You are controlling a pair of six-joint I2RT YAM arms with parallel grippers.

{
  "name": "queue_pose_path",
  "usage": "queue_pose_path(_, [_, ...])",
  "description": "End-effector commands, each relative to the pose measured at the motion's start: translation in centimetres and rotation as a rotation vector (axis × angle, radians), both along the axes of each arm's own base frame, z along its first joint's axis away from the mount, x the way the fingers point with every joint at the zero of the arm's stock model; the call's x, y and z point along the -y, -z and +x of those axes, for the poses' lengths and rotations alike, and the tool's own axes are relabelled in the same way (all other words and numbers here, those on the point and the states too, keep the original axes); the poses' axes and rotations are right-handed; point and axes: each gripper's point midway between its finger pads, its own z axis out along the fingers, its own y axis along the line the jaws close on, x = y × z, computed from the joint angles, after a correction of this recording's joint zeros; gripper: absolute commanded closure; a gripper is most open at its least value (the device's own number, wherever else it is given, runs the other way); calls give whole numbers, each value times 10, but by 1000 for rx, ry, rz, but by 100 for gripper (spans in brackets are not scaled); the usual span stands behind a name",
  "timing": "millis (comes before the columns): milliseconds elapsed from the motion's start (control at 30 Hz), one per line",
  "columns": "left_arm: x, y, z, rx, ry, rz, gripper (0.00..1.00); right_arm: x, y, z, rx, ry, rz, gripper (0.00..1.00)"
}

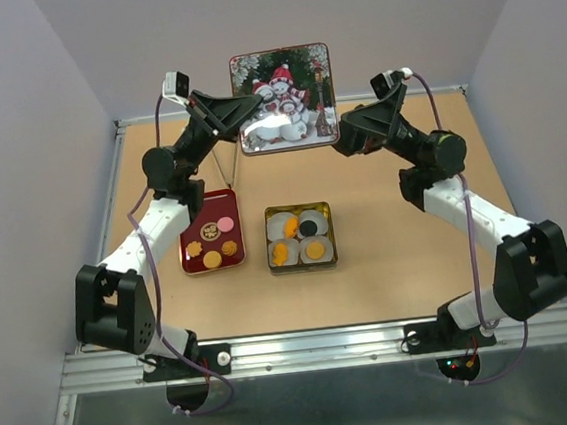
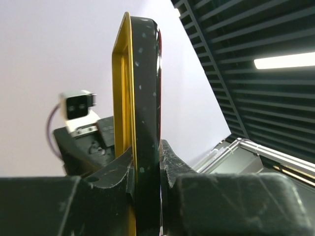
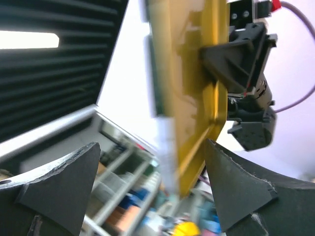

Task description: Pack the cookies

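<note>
- Brown desk [image 1: 399,262] holds open tin [image 1: 270,242] and tray [image 1: 238,261] of cookies [image 1: 213,260]
- Left fingers [image 2: 114,173] pinch the snowman lid [image 1: 284,98] aloft, probably for closing
- Right fingers [image 3: 61,184] spread at its right edge

Cookies [image 1: 213,260] lie in tray [image 1: 225,200], left of tin [image 1: 270,239]; lid [image 1: 284,99] behind both.

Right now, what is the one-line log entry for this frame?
left gripper: shut on lid edge | right gripper: open at lid's other edge | lid: held up, off the table | cookies: split between tin and red tray
</note>
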Motion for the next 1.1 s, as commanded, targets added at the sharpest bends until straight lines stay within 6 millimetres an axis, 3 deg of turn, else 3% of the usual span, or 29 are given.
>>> queue_pose_path(0, [-49, -42, -155, 769, -4, -202, 92, 5, -2, -31, 222, 88, -89, 9])
queue_pose_path(167, [-41, -10, -147, 670, 4, -118, 98, -5, 55, 20, 90, 322, -487, 9])
queue_pose_path(267, [-36, 8, -143, 612, -9, -75, 98, -5, 82, 32, 86, 355, -608, 11])
queue_pose_path(333, [-33, 24, -142, 575, -18, -51, 98, -7, 100, 35, 44, 330, -634, 15])
queue_pose_path(367, [-31, 30, -143, 560, -9, -47, 98, -10, 121, 36, 4, 305, -658, 19])
queue_pose_path(467, [-26, 53, -143, 504, 7, -14, 98, -7, 155, 37, -49, 311, -701, 30])
queue_pose_path(533, [-26, 68, -142, 462, 6, 0, 98, -6, 169, 36, -62, 313, -724, 37])
queue_pose_path(667, [-17, 92, -133, 419, -7, 58, 98, -5, 194, 32, -99, 285, -761, 67])
queue_pose_path(967, [-5, 171, -105, 190, -33, 205, 98, 2, 276, 22, -247, 242, -877, 69])
queue_pose_path(1067, [3, 199, -96, 117, -41, 296, 98, 2, 290, 23, -271, 231, -898, 71])
